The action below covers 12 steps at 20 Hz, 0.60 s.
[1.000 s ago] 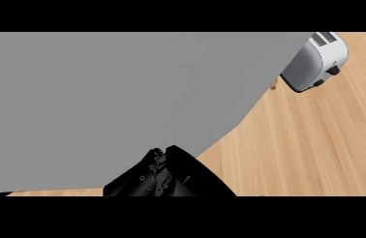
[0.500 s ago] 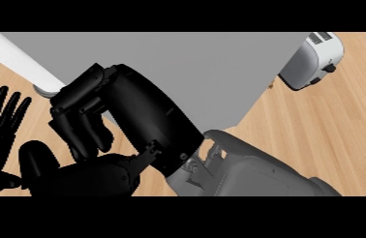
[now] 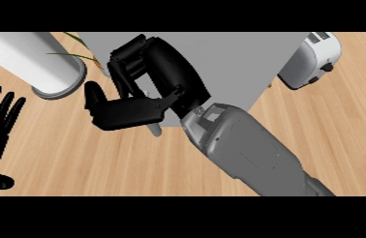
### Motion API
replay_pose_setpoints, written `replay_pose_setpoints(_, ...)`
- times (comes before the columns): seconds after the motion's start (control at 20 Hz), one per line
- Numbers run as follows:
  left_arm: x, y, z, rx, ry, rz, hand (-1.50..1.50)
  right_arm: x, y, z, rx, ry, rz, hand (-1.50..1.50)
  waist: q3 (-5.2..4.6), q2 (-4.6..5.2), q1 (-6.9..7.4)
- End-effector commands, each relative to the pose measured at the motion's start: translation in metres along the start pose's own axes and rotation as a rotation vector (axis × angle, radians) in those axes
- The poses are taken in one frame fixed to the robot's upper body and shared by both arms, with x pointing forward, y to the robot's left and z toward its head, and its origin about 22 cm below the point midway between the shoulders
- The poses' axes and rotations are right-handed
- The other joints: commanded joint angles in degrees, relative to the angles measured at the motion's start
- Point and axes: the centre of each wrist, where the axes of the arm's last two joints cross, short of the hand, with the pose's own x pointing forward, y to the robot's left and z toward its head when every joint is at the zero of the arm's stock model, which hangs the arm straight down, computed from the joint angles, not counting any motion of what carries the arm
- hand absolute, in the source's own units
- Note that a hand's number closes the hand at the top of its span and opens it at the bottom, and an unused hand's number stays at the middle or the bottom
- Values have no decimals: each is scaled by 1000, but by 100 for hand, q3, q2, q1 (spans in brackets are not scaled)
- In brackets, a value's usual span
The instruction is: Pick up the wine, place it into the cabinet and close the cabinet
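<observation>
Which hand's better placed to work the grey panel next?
Likely right. The right hand lies over the lower left edge of the grey panel, fingers curled, its forearm coming in from the lower right. The left hand shows only straight fingers at the view's left edge, apart from the panel.

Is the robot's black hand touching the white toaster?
No, the right hand is over the grey surface, and the toaster stands apart at the upper right.

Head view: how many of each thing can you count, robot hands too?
Toaster: 1
White pot: 1
Leafy plant: 1
Grey cabinet: 1
Robot hands: 2 (right robot hand, left robot hand)
Total: 6
</observation>
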Motion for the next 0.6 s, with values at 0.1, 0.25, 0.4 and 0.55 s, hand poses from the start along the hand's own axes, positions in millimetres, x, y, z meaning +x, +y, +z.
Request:
replay_pose_setpoints(0.1, -19, -8, -1, -7, -14, -3, -150, -22, -41, -13, -67, 19, 27, 150, 1, 11, -27)
replay_pose_setpoints(0.25, -17, -6, 0, -1, -1, 19, -150, -26, -43, -13, -70, 11, 59, 150, 0, 10, -33)
replay_pose_setpoints(0.4, -11, -7, -10, -9, 1, 11, -150, -48, -67, -16, -42, 29, 68, 150, 1, 36, 9)
replay_pose_setpoints(0.55, 1, 2, -10, -35, -4, 9, -150, -40, -84, -15, -79, 15, 101, 150, -1, 40, 13)
